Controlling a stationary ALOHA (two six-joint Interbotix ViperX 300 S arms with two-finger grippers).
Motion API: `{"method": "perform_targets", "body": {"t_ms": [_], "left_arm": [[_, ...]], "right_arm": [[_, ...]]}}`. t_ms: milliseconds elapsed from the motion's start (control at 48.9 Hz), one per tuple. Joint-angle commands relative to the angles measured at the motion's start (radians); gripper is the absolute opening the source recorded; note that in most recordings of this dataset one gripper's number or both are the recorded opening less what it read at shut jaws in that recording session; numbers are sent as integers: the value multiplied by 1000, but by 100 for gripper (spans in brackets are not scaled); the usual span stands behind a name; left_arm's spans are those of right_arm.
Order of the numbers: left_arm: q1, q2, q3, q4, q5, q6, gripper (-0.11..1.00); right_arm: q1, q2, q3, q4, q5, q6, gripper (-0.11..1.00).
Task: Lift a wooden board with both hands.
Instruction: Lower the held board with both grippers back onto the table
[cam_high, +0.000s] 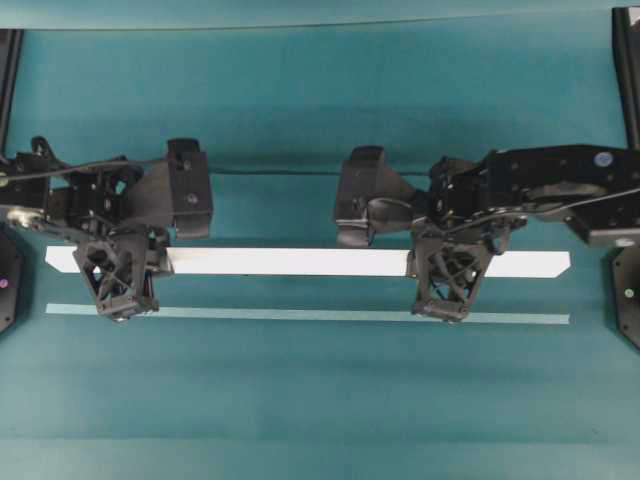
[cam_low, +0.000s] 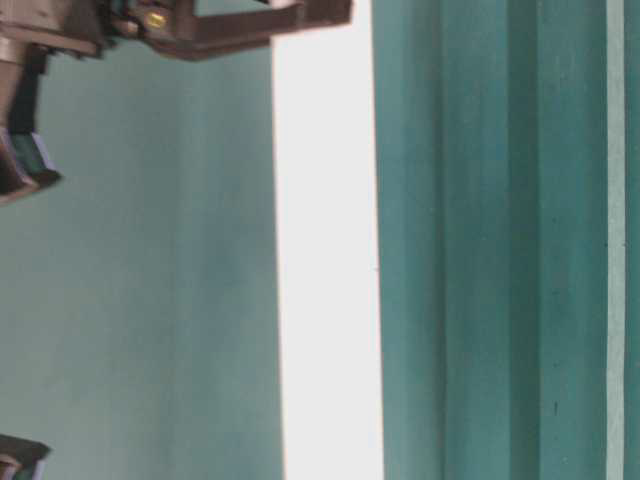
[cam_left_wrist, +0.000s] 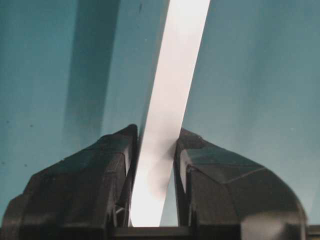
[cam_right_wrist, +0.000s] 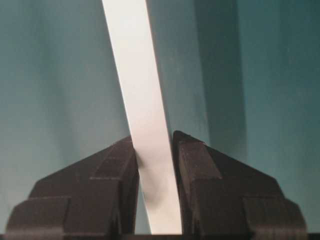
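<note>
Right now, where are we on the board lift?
Done: left gripper and right gripper are each shut on the wooden board, one near each end. In hand: the lift looks underway; the board's shadow falls well apart from it on the table, so it appears airborne and level. Left: possibly more height; the pictures can't say.

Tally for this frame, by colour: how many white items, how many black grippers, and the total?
White: 1, the wooden board
Black: 2, the left gripper and the right gripper, each shut on the board
Total: 3
</note>
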Motion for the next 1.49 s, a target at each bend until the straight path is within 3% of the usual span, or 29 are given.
{"method": "perform_targets", "body": {"t_ms": [0,368,757,1474], "left_arm": [[29,-5,17,3,-35,-35,17],[26,77,89,3,-150,-48,17],[21,144,117,3,-241,-35,17],[-29,224,129,3,-347,-94,17]], "right_arm": [[17,26,9,8,-14,-15,21],[28,115,25,8,-101,-40,21],[58,133,127,40,-241,-34,21],[61,170,152,37,-279,-40,21]]}}
